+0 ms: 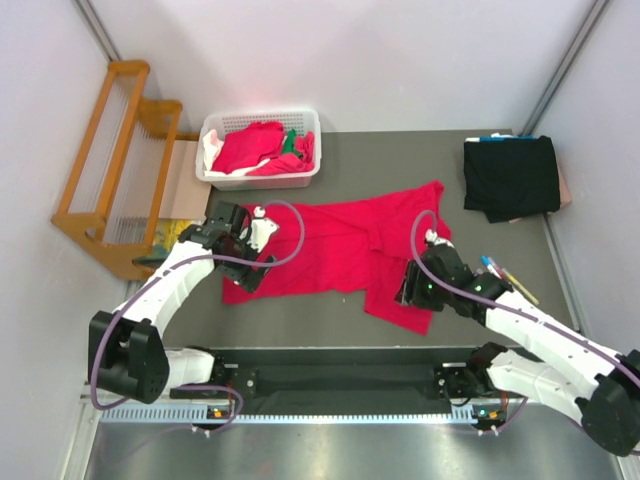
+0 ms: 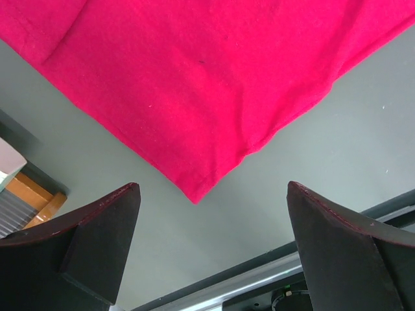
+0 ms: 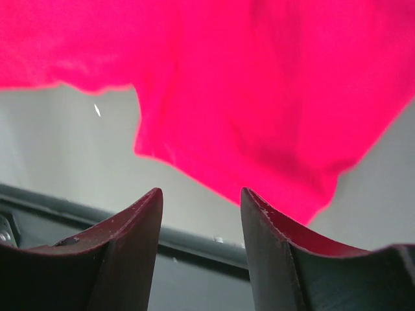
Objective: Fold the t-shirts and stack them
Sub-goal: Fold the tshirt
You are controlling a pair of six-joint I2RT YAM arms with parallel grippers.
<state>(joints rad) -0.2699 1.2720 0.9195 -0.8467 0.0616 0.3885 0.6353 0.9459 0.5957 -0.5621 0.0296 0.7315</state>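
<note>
A crimson red t-shirt [image 1: 340, 245] lies spread out on the dark table, and its near left corner [image 2: 194, 197] points towards the table's front edge. My left gripper [image 1: 244, 272] hovers over that corner, its jaws wide open [image 2: 213, 188] and holding nothing. My right gripper [image 1: 408, 292] is at the shirt's near right flap [image 3: 259, 116]; its jaws [image 3: 200, 191] are partly open, and the cloth lies just beyond the tips with nothing between them. A folded black t-shirt [image 1: 510, 178] lies at the back right. More red t-shirts [image 1: 250, 145], with bits of green and white, fill the white basket [image 1: 262, 180].
A wooden rack [image 1: 110, 160] stands off the table's left side, with a tan sheet [image 1: 185, 190] beside the basket. Pens [image 1: 500, 272] lie near the right edge. The black front rail [image 1: 340, 375] runs along the near edge between the arm bases.
</note>
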